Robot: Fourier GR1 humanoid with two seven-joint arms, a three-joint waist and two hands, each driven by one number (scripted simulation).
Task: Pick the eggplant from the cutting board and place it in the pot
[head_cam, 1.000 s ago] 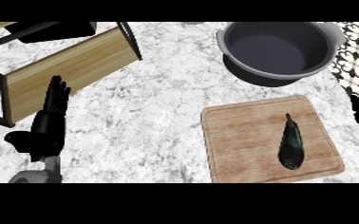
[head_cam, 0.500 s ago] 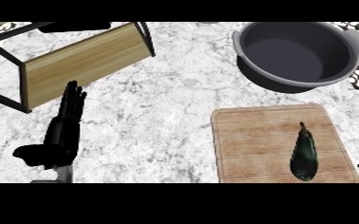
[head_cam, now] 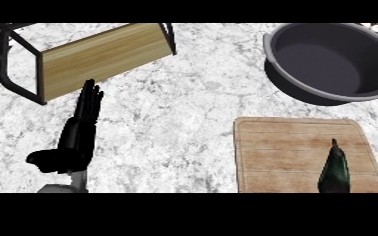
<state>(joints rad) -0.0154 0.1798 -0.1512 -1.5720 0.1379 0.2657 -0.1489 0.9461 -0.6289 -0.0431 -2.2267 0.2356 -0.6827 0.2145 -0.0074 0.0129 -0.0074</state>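
- Eggplant [head_cam: 335,172]: dark green-black, lies on the board [head_cam: 280,152] in its right half, stem tip pointing up the view, body running down to the lower edge of the view; nothing touches it
- Board: pale wood, lower right of the view, flat on the marble counter [head_cam: 192,110]; its lower part is cut off by the edge of the view
- Pot [head_cam: 325,62]: grey, round, upper right, above the board and apart from it; inside shows only bare grey bottom; right rim cut off by the view's edge
- Left hand [head_cam: 77,137]: black, at lower left, fingers straight and together pointing up the view, thumb out to the left; open, holds nothing; well apart from board and eggplant
- Fingertips of the left hand lie just below the lower edge of the wooden panel; whether they touch it cannot be told
- Right hand: does not show
- Wooden panel [head_cam: 103,60]: tilted, in a black frame [head_cam: 15,75], upper left
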